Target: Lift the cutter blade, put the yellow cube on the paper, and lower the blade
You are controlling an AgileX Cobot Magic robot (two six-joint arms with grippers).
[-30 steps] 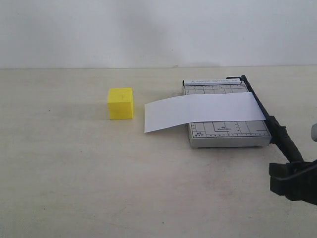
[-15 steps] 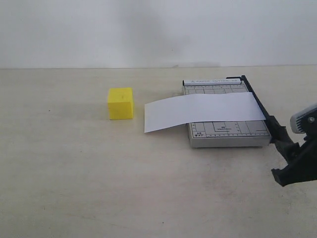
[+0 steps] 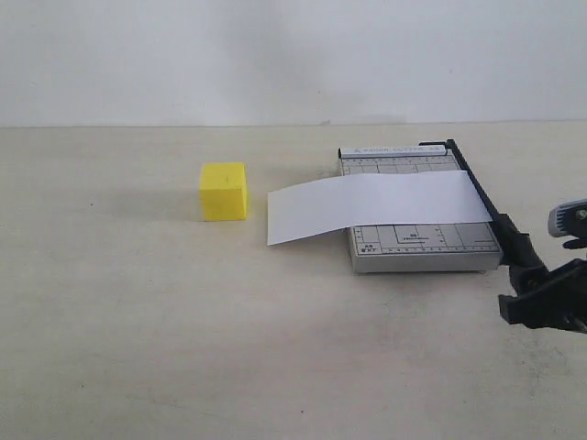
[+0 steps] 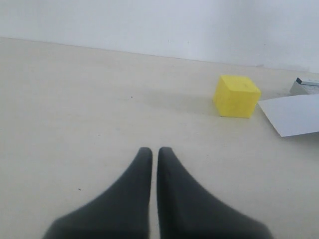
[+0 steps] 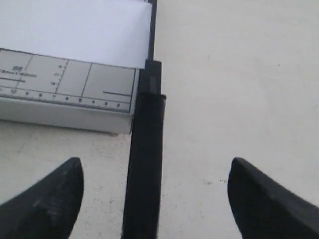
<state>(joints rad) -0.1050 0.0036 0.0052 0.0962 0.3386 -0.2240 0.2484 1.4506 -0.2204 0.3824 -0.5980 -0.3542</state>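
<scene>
Found the cutter blade (image 3: 518, 247) down flat along the right edge of the grey trimmer board (image 3: 422, 246), with its fat black handle (image 5: 144, 149) sticking out past the near corner. Saw the paper (image 3: 376, 207) lying across the board and hanging off its left side. Saw the yellow cube (image 3: 224, 191) sitting on the table (image 3: 138, 348) just beyond the paper's loose end, not touching it. Found the right gripper (image 5: 155, 167) spread wide, one finger on each side of the handle, not yet squeezing it. Found the left gripper (image 4: 154, 152) pressed nearly together with nothing in it, held up above the table and well apart from the cube. Guessed the blade to be stiff and hard, swinging only on its hinge at the far end, so best pinched on the thick handle, away from the sharp edge. Guessed the cube to be light and hard with flat sides, easy to pinch on two opposite faces. Guessed the paper to be thin and floppy, quick to slide if bumped.
</scene>
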